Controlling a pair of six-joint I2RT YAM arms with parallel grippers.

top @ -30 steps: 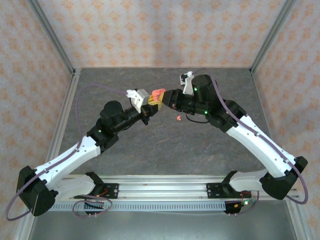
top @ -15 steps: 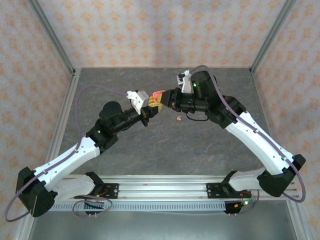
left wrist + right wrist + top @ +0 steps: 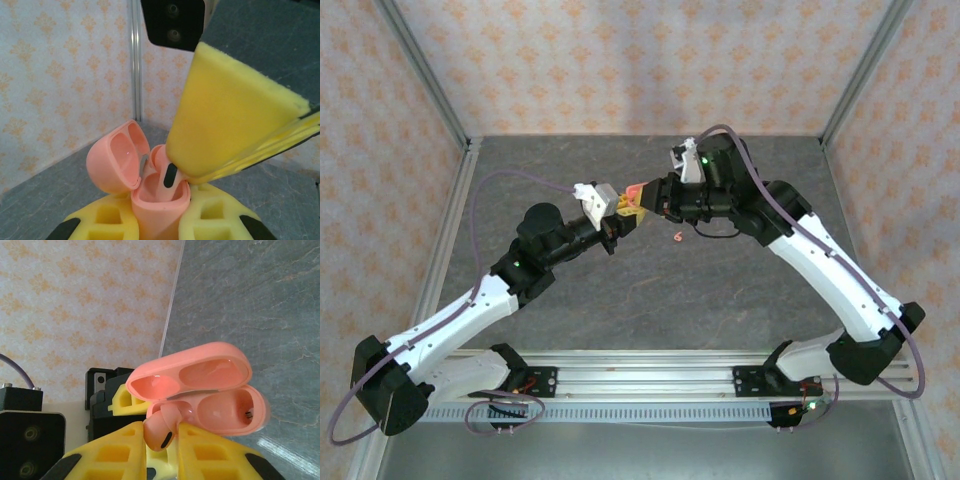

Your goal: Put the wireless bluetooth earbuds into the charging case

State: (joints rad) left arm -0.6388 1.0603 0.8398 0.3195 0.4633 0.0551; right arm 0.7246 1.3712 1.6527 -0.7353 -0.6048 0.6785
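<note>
Top external: above the tabletop [image 3: 570, 300], the left pincer [image 3: 620, 208] is clenched on the open coral charging case [image 3: 634, 189], tip to tip with the right pincer [image 3: 646, 203]; a loose earbud [image 3: 677, 237] lies on the tabletop nearby. Left wrist: the case stands between yellow fingers [image 3: 107, 220], its lid [image 3: 117, 157] tilted back. Right wrist: the right pincer grasps a coral earbud [image 3: 161, 432] at the case's open mouth.

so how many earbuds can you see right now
2. One pink earbud is pinched in the right gripper at the open case; a second earbud lies on the table nearby. More may be hidden.
</note>
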